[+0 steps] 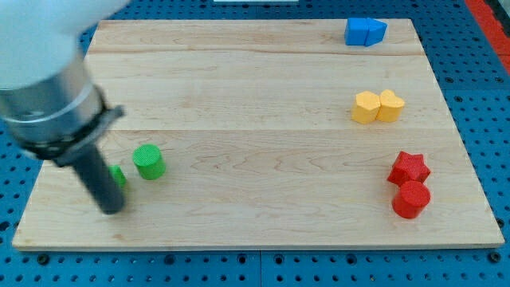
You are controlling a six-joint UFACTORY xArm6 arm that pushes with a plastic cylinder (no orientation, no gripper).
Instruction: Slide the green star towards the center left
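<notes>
Green star (119, 176) sits near the tabletop's (263, 135) left edge, toward the bottom-left corner, mostly hidden behind my rod; my tip (111, 210) is touching or just beside it. Looks light, rigid, prob slides easily; no fingers here, so I push a flat side. Count: 2 green incl. green cylinder (148, 162), 2 red, 2 yellow, 2 blue.

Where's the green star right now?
The green star sits near the view's lower left, mostly hidden behind my tip, with the green cylinder just to its right.
</notes>
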